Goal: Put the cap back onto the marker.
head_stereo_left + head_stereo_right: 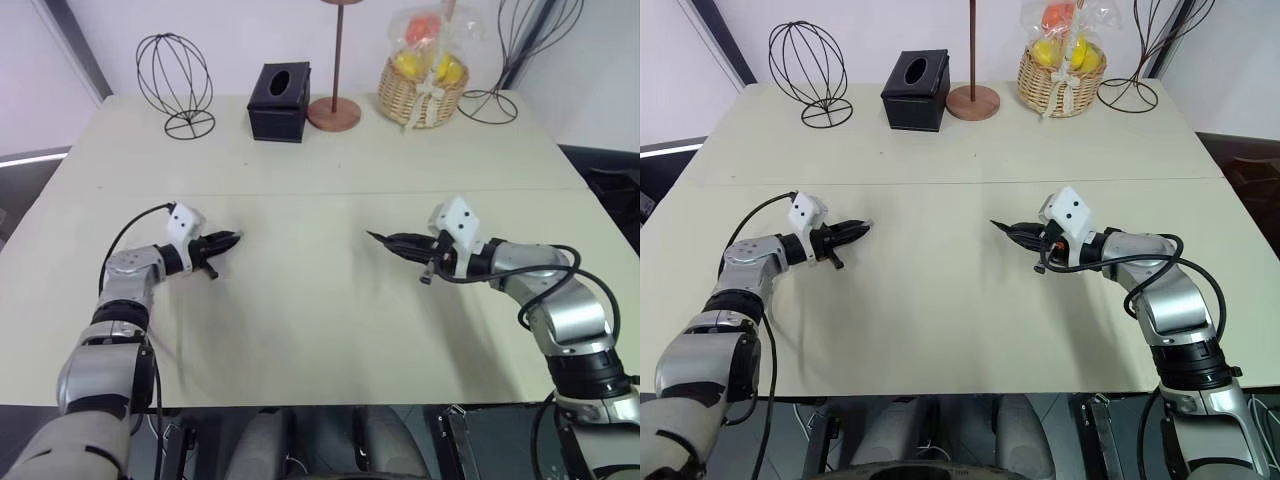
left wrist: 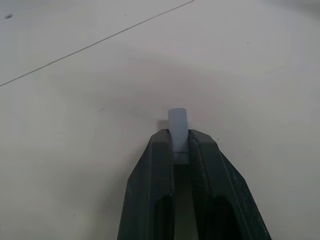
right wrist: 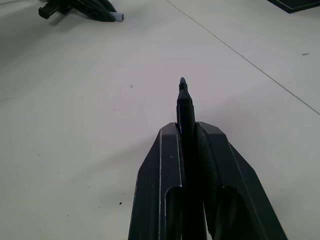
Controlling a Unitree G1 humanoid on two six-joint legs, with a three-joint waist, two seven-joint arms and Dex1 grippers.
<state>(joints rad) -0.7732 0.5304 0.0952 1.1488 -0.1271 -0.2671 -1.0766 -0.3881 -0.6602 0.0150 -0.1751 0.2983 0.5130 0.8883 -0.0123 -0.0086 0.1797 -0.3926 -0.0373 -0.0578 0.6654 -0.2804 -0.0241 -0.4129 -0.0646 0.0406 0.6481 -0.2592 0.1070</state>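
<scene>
A wide, bare stretch of the pale table (image 1: 320, 330) lies open in front of the black tissue box (image 1: 279, 102), so a hand can pass freely there. The left gripper (image 1: 232, 240) pinching the cap (image 2: 178, 125) and the right gripper (image 1: 392, 241) pinching the marker (image 3: 184, 102) face each other across this stretch, well apart, with nothing between them. The obstacles all stand in a row at the far edge: a wire globe (image 1: 175, 82) left of the tissue box, a wooden stand (image 1: 335, 108) just right of it, then a fruit basket (image 1: 423, 82) and a wire frame (image 1: 500, 90).
</scene>
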